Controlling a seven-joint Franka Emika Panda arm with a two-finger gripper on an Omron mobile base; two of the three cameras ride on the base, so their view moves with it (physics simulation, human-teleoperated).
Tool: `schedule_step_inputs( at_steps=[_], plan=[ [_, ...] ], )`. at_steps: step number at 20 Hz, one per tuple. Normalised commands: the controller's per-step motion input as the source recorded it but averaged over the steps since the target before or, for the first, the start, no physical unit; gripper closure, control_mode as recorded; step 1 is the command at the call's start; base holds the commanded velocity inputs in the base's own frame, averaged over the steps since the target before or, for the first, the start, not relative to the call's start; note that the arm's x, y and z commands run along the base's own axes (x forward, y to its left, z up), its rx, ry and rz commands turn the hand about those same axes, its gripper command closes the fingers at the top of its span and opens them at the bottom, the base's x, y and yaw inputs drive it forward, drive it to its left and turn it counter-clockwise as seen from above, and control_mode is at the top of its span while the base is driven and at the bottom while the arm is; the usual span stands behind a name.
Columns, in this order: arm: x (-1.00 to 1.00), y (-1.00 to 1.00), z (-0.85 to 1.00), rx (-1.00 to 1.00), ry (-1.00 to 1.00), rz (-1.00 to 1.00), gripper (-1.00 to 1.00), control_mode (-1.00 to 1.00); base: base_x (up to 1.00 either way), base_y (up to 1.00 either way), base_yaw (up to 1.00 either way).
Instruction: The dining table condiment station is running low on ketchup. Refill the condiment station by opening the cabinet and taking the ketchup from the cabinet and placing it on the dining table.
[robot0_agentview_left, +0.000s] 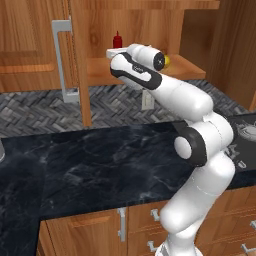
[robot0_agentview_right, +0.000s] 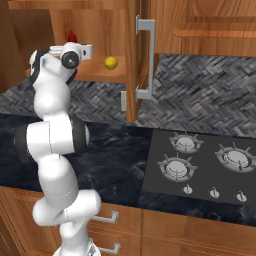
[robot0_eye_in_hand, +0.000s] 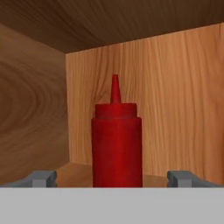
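The ketchup (robot0_eye_in_hand: 116, 144), a red squeeze bottle with a pointed nozzle, stands upright on the shelf of the open wooden cabinet (robot0_eye_in_hand: 175, 87), close to its back wall. My gripper (robot0_eye_in_hand: 113, 178) is open, with one fingertip (robot0_eye_in_hand: 41, 178) to each side of the bottle and a gap on both sides. In the left base view the ketchup (robot0_agentview_left: 117, 39) pokes up just behind my hand, inside the cabinet (robot0_agentview_left: 185, 70). In the right base view the bottle's red top (robot0_agentview_right: 72, 36) shows above the hand. The dining table is out of view.
A small yellow fruit (robot0_agentview_right: 111, 62) lies on the same shelf, right of the hand. The open door with its long silver handle (robot0_agentview_right: 145, 60) hangs to the right, and another handle (robot0_agentview_left: 62, 60) stands at the left. Below are a black counter (robot0_agentview_left: 100, 165) and a gas hob (robot0_agentview_right: 200, 165).
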Motion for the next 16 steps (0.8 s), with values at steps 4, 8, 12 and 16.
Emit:
schedule_step_inputs(
  at_steps=[4, 8, 12, 16],
  plan=[
    [0.3, 0.02, 0.02, 0.0, 0.0, 0.02, -1.0, -1.0, 0.0, 0.0, 0.0],
    [0.3, 0.08, 0.01, 0.0, 0.03, 0.0, -1.0, -1.0, 0.0, 0.0, 0.0],
    [0.25, 0.16, 0.0, 0.0, 0.07, 0.0, -1.0, -1.0, 0.0, 0.0, 0.0],
    [0.02, 0.19, -0.01, 0.0, 0.1, 0.0, 1.0, -1.0, 0.0, 0.0, 0.0]
  ],
)
